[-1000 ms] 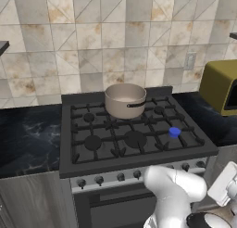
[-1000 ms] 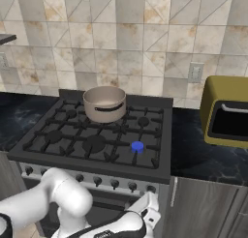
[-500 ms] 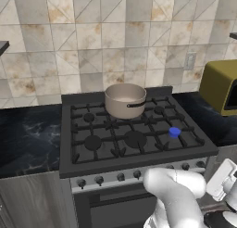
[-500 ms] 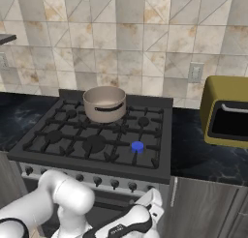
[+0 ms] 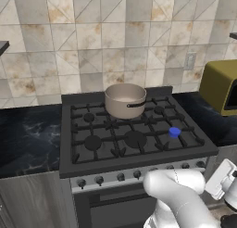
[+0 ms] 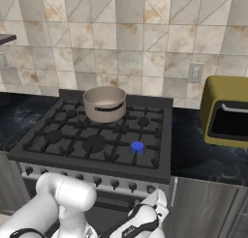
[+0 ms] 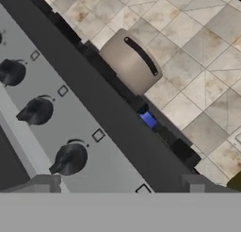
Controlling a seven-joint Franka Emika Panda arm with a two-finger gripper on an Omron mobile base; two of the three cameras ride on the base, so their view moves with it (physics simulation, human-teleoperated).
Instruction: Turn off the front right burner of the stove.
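The stove (image 5: 139, 166) is a dark grey gas range with black grates. Its front right burner (image 5: 174, 132) (image 6: 137, 146) shows a bright blue flame spot, which the hand view catches past the stove's edge as the same flame (image 7: 148, 119). My gripper (image 7: 121, 186) is open and empty, low in front of the silver knob panel (image 7: 110, 153), touching nothing. Three dark knobs show there; the nearest knob (image 7: 69, 159) lies up and left of the fingertips (image 7: 44, 183). Small knobs (image 6: 131, 186) line the panel above my hand.
A beige pot (image 5: 125, 100) (image 6: 104, 103) sits on the back middle of the grates. A yellow-green toaster oven (image 6: 225, 111) stands on the dark counter to the right. My white arm (image 5: 178, 194) crosses in front of the oven door.
My hand has risen slightly toward the knob panel. The stove, the pot and the blue flame are unchanged.
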